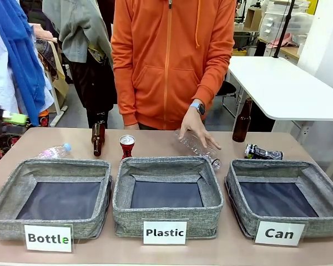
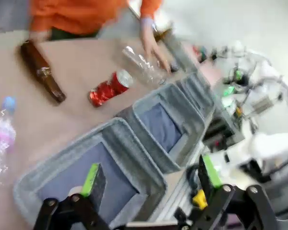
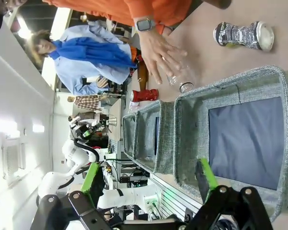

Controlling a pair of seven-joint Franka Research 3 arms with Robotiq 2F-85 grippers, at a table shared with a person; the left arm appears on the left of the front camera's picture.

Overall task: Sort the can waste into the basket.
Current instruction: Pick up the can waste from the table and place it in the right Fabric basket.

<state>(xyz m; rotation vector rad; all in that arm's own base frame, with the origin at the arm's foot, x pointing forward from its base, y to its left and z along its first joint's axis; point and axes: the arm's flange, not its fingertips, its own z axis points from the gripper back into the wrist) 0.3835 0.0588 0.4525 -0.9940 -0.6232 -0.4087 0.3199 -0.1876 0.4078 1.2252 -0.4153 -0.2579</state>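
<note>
A red can [image 1: 127, 146] with a silver top stands upright behind the middle bin; in the left wrist view the red can [image 2: 110, 87] appears sideways. A crushed dark can [image 1: 263, 152] lies on the table behind the grey basket [image 1: 284, 188] labelled "Can", and the crushed can [image 3: 244, 35] shows beyond the basket [image 3: 233, 81] in the right wrist view. My left gripper [image 2: 151, 179] hovers open over the leftmost bin, nothing between its fingers. My right gripper [image 3: 149, 179] is open off to the side of the basket.
Grey bins labelled "Bottle" [image 1: 51, 197] and "Plastic" [image 1: 165, 194] sit left of the basket. A brown bottle lies behind them and another stands further right; a clear plastic bottle [image 1: 54, 151] lies at left. The person's hand [image 1: 194, 126] rests on another clear bottle [image 1: 198, 148].
</note>
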